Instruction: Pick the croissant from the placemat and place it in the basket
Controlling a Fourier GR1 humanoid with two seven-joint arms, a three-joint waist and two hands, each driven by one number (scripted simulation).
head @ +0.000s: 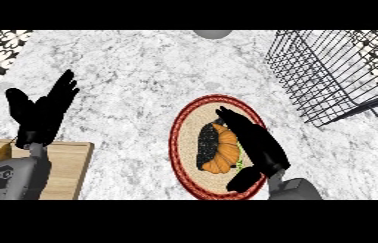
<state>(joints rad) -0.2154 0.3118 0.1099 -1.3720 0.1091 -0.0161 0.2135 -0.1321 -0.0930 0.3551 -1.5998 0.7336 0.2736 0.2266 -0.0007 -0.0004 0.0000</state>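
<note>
Your right hand (255, 147) lies over the right side of the placemat (184, 137), fingers straight and pointing up the view, thumb low near the mat's near rim. It grasps nothing yet. The croissant (220, 152) lies just to the left of that hand, on the mat's middle, orange with a dark patch along its left side; whether the fingers touch it is not clear.

To do this step well, bring the fingers round the croissant's far side and the thumb against its near side, closing across its narrow width, then lift straight up before you swing right.

The wire basket (325, 72) stands at the upper right, well apart from the mat, its dark mesh walls rising, so carry the pastry over the rim, not into it.

Your left hand (40, 112) rests open at the left edge, fingers up, above a wooden board (70, 167). The counter (125, 77) is pale speckled stone. A grey round object (214, 34) shows at the top edge.
</note>
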